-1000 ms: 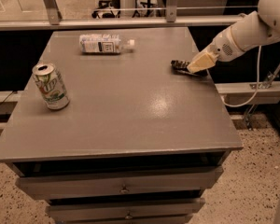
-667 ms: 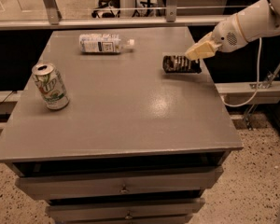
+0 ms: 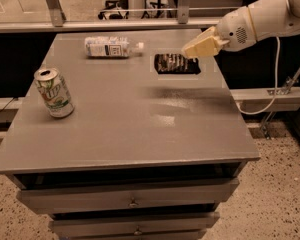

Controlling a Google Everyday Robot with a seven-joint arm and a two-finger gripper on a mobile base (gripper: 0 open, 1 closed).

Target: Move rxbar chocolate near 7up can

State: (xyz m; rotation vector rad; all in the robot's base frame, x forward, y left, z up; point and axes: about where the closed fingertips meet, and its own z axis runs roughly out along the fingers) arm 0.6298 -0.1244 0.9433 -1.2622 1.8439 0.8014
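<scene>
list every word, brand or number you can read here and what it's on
"7up": green lettering on the 7up can, standing at the left.
Label of the clear bottle: print too blurred to read.
Wrapper of the rxbar chocolate: pale lettering, not readable.
Gripper, at the bar's right end: no text visible.

Dim, warm light. The gripper hangs over the far right of the table. In front of it a dark shadow band crosses the top, with pale glare just nearer the camera.
</scene>
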